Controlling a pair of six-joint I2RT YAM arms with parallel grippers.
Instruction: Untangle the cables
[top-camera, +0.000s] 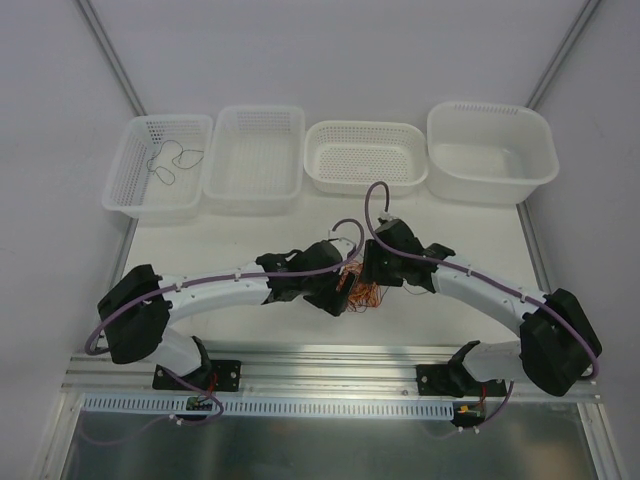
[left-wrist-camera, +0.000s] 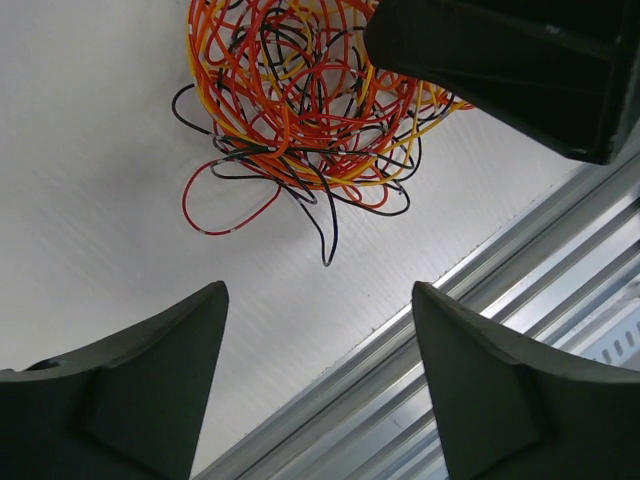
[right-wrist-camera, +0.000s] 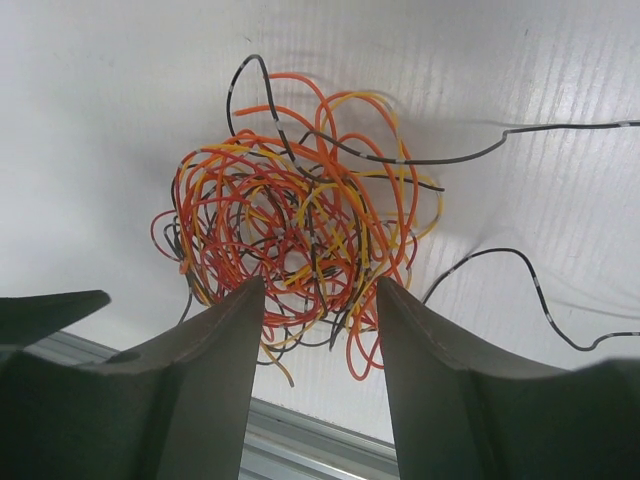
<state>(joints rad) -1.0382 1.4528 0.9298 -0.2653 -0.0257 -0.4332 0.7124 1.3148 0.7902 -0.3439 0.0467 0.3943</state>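
A tangled ball of thin cables (right-wrist-camera: 300, 230), orange, yellow, red and dark grey, lies on the white table between the two arms; it also shows in the top view (top-camera: 358, 294) and the left wrist view (left-wrist-camera: 300, 100). A dark grey cable (right-wrist-camera: 520, 270) trails off to the right of the ball. My right gripper (right-wrist-camera: 320, 285) is open, its jaws just over the near side of the ball, holding nothing. My left gripper (left-wrist-camera: 320, 290) is open and empty, short of the ball. One dark cable (top-camera: 172, 160) lies in the far-left basket (top-camera: 125, 190).
Several white baskets stand in a row at the back: a second one (top-camera: 222, 185), a third (top-camera: 318, 170) and a plain tub (top-camera: 540, 170). The aluminium rail (top-camera: 330, 360) runs along the near table edge, close to the ball.
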